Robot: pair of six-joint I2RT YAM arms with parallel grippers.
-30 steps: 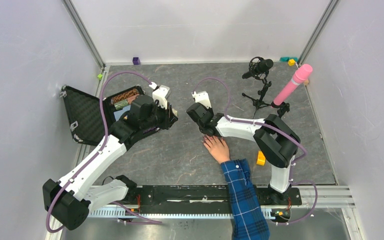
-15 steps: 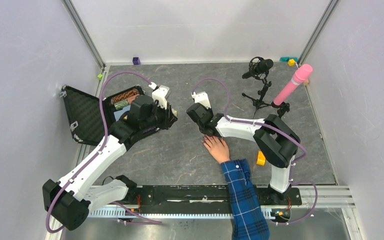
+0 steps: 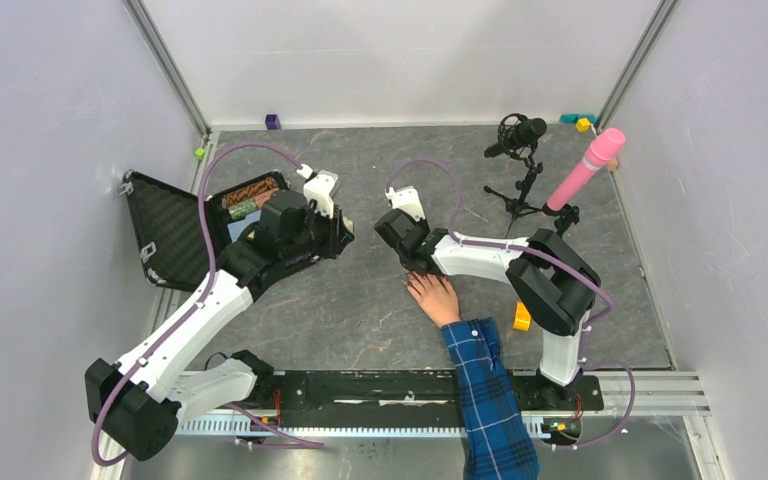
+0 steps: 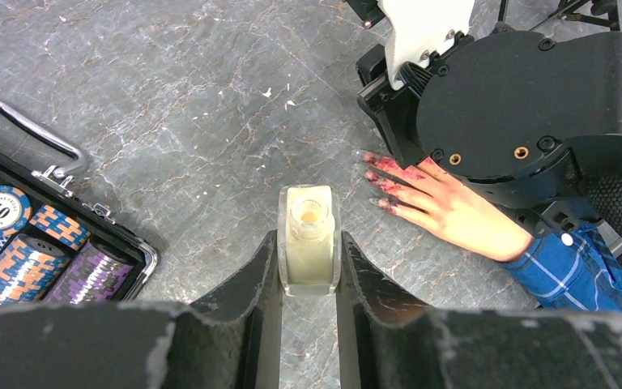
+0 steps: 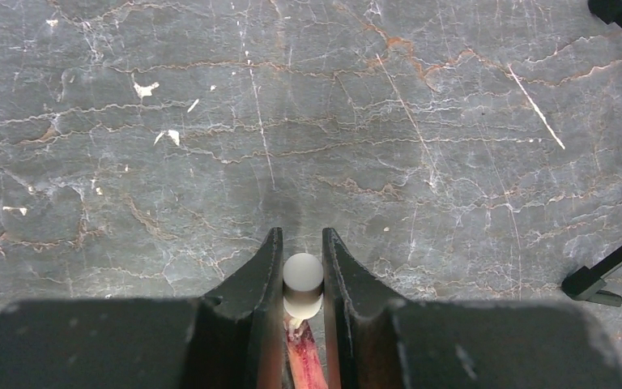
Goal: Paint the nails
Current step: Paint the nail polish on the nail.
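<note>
Left wrist: left fingers (image 4: 263, 275) hold bottle (image 4: 309, 243) near the nails (image 4: 375, 177)

— What colours do you read on your feed?
— From my desk the tabletop (image 5: 129, 121) is grey, marbled with rusty veins and white flecks. The bottle (image 4: 309, 243) I see as pale cream, see-through.
— And the hand?
— The hand (image 4: 453, 212) is pale-skinned, and the nails (image 4: 370, 174) are dark pink, with dark-pink smears along the fingers. The sleeve (image 4: 587, 263) is blue plaid with thin white lines. My right view shows a white brush cap (image 5: 303, 274), reddish beneath it.
— Anything else?
— A black case (image 3: 165, 230) with poker chips (image 4: 16, 271) striped blue-orange and purple. There are also purple cables (image 3: 250, 146), a pink cylinder (image 3: 585, 168) and a yellow block (image 3: 522, 317).
</note>
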